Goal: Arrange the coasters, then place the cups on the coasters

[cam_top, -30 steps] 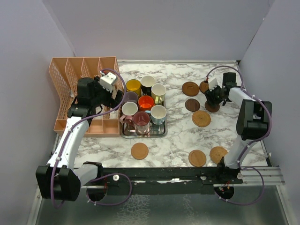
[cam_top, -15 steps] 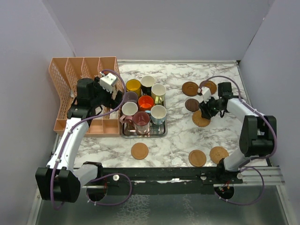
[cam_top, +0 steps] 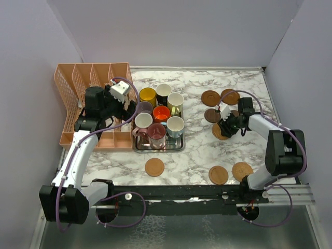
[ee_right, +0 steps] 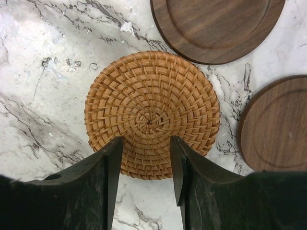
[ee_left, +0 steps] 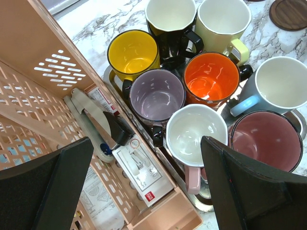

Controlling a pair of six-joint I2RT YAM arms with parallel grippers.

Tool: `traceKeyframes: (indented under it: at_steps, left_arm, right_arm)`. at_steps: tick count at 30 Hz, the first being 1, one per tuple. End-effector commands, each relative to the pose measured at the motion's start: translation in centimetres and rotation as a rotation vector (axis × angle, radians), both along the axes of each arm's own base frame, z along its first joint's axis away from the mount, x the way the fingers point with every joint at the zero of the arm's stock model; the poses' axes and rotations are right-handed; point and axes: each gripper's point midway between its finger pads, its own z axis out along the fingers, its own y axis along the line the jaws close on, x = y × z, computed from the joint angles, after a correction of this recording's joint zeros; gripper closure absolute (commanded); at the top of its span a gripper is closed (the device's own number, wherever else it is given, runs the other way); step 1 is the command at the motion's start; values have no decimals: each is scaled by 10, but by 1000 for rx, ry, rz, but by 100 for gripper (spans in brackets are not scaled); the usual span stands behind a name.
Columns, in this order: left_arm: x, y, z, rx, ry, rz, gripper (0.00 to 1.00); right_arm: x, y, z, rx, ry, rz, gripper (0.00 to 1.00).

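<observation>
dark wooden coasters [ee_right: 216, 24] beside woven coaster [ee_right: 152, 100]

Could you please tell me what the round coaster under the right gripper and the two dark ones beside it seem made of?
The woven coaster looks like rattan or straw, matte tan: strands spiral out in a basket weave. The two dark coasters look like smooth dark wood, with faint grain and a raised rim, though a veneer is possible.
</observation>
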Motion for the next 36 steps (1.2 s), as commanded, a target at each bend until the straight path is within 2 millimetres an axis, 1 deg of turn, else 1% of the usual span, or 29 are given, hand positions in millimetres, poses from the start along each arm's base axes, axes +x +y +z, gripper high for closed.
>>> traceKeyframes:
  at_steps: [1,6,12,18,22,27,30,36]
  left_arm:
    - [-1,-4,14,-24,-41,-22,1]
    - [-2,-4,14,-23,-43,-20,1]
    - [-4,-3,12,-17,-44,-21,1]
    - [-5,-3,12,-17,-46,-21,1]
    - [-6,-3,13,-18,-50,-22,1]
    - [-7,-3,15,-15,-55,-22,1]
    - [-7,-2,14,-11,-55,-21,1]
    - [-9,-2,11,-10,-51,-26,1]
  right_arm:
    - [-38,5,-24,-28,100,61,55]
    - [-49,4,-18,-45,94,84,56]
    - [-57,9,-15,-48,91,99,57]
    - [-58,24,-15,-31,97,120,57]
    - [-56,31,-14,-30,95,123,57]
    - [-51,24,-15,-73,90,106,57]
    - [-48,23,-5,-78,60,100,55]
    - [-38,39,37,14,-7,93,44]
